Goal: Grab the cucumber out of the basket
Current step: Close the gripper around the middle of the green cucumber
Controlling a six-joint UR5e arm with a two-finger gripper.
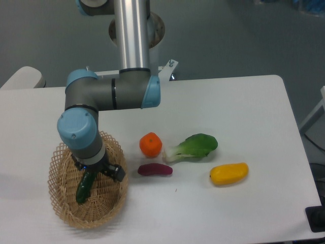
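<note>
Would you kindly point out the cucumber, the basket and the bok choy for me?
cucumber [83, 189]: fixed camera view, on its dark green lower half inside the basket.
basket [57, 168]: fixed camera view, on the left lattice rim.
bok choy [199, 144]: fixed camera view, on the green leaf.

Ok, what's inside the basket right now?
Only the cucumber shows inside the basket, its upper end at the gripper. The arm's wrist covers the basket's back part, so anything there, and whether the fingers are closed, is hidden.
</note>
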